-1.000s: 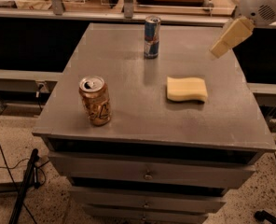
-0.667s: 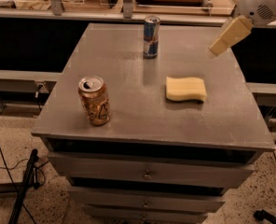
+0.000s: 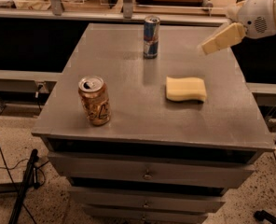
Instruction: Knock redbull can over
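Observation:
The redbull can (image 3: 151, 37), slim, blue and silver with a red mark, stands upright near the far edge of the grey table (image 3: 128, 97). My gripper (image 3: 222, 38) hangs above the table's far right side, to the right of the can and well apart from it. Only one tan finger shows, pointing down-left toward the can.
A wider gold-brown can (image 3: 94, 101) stands upright at the front left. A yellow sponge (image 3: 186, 88) lies right of centre, below the gripper. Drawers run under the table front. A shelf with railings is behind the table. Cables lie on the floor at left.
The gripper has shifted slightly down and left, a little closer to the can. The cans and sponge have not moved.

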`<state>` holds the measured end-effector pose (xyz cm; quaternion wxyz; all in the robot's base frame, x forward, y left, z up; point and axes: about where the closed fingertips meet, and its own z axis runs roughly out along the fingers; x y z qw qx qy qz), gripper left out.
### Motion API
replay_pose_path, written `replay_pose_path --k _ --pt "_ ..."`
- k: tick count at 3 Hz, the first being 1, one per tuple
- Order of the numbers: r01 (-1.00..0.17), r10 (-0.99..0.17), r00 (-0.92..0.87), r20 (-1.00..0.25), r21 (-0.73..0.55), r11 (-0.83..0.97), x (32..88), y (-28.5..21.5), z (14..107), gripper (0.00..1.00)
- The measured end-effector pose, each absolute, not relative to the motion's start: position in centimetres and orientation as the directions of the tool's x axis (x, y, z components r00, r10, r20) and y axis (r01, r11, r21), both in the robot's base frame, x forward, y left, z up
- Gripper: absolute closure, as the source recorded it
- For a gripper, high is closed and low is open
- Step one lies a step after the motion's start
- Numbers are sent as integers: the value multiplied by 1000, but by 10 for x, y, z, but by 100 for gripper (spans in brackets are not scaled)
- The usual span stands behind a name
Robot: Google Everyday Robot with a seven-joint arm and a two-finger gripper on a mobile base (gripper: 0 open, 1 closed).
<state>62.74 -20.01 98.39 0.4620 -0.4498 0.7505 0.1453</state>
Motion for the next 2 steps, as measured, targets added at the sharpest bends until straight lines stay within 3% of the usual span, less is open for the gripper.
replay_pose_path --k 1,2 --pt "-801 -301 -134 -944 -75 594 638 -170 996 0" --pt "-799 -214 -105 -971 -46 599 643 -151 1015 0"
